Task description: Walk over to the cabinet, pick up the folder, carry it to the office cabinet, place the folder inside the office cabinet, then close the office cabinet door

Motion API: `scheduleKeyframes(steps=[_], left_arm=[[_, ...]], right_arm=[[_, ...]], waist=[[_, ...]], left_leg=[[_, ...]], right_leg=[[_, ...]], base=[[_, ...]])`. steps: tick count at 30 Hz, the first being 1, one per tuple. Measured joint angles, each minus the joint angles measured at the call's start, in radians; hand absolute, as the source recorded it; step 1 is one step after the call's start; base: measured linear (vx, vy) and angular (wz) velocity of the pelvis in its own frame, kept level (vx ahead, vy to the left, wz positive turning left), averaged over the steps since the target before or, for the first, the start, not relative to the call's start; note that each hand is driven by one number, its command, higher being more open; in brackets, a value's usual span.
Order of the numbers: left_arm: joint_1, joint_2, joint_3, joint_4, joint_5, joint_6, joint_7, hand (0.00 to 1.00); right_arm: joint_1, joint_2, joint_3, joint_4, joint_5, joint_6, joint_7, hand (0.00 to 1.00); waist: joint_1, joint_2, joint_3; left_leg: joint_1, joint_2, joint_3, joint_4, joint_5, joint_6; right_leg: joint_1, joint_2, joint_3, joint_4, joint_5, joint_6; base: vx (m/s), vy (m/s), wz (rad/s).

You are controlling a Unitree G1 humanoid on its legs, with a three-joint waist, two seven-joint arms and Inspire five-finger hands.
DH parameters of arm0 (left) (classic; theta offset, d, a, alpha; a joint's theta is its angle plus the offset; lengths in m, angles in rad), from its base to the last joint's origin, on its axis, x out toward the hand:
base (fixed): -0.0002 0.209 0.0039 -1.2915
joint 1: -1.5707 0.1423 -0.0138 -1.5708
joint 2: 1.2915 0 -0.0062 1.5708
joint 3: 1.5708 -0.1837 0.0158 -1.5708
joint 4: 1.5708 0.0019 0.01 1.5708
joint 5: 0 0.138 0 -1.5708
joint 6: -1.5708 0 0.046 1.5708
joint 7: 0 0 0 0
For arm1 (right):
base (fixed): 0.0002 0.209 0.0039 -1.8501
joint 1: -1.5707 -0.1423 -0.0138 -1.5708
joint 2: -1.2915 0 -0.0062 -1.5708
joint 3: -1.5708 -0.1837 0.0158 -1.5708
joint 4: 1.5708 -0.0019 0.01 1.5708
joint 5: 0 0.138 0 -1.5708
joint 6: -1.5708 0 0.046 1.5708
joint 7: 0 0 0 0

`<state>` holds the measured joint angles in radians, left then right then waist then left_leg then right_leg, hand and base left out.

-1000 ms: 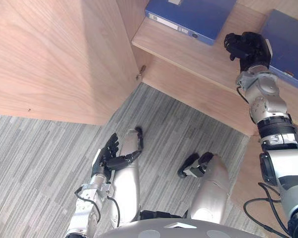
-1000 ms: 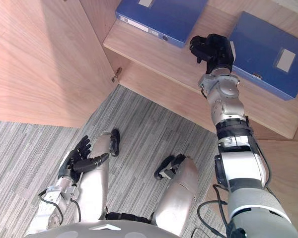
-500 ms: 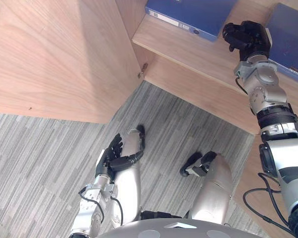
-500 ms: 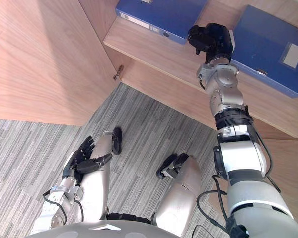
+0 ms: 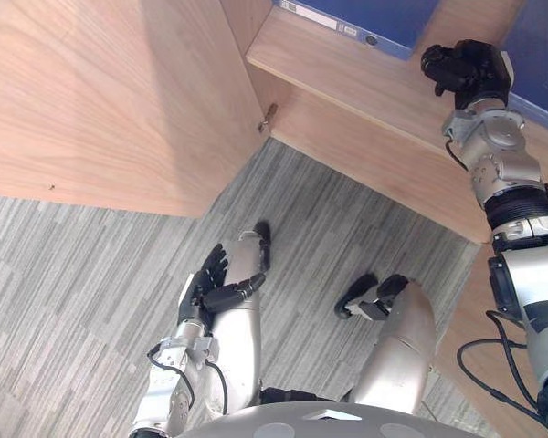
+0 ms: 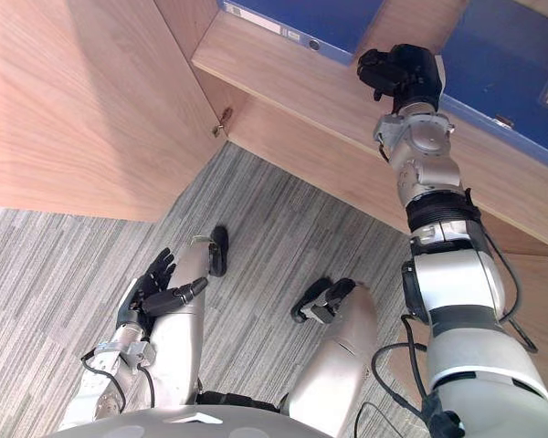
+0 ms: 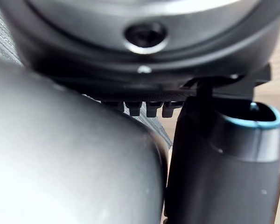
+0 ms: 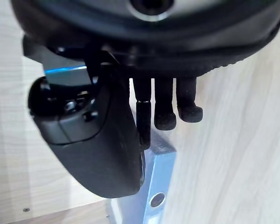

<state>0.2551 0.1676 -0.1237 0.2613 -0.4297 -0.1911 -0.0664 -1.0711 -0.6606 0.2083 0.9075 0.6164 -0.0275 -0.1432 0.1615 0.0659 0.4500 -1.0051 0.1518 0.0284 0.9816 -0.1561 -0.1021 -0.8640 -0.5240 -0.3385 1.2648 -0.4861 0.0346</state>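
Folders: two blue ones lie on the cabinet shelf (image 5: 347, 78), the left folder (image 6: 320, 18) and the right folder (image 6: 516, 64).
Right hand (image 5: 466, 68): raised over the shelf between them, fingers loosely curled, holding nothing.
Left hand (image 5: 205, 283): low and near, fingers straight, empty.
Done: placing looks finished.
Left to do: closing the open door (image 5: 100, 100), far left.
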Motion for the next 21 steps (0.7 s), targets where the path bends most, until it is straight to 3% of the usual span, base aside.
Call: scheduleKeyframes(steps=[21], left_arm=[[0.002, 0.000, -0.023, -0.016, -0.009, 0.000, 0.020, 1.00]], right_arm=[[-0.038, -0.047, 0.026, 0.058, 0.038, -0.008, -0.015, 0.00]], waist=[[-0.001, 0.006, -0.004]], left_leg=[[-0.034, -0.018, 0.000, -0.081, 0.051, -0.007]], right_leg=[[-0.075, -0.013, -0.002, 0.015, -0.006, -0.014]], base=[[-0.01, -0.015, 0.03]])
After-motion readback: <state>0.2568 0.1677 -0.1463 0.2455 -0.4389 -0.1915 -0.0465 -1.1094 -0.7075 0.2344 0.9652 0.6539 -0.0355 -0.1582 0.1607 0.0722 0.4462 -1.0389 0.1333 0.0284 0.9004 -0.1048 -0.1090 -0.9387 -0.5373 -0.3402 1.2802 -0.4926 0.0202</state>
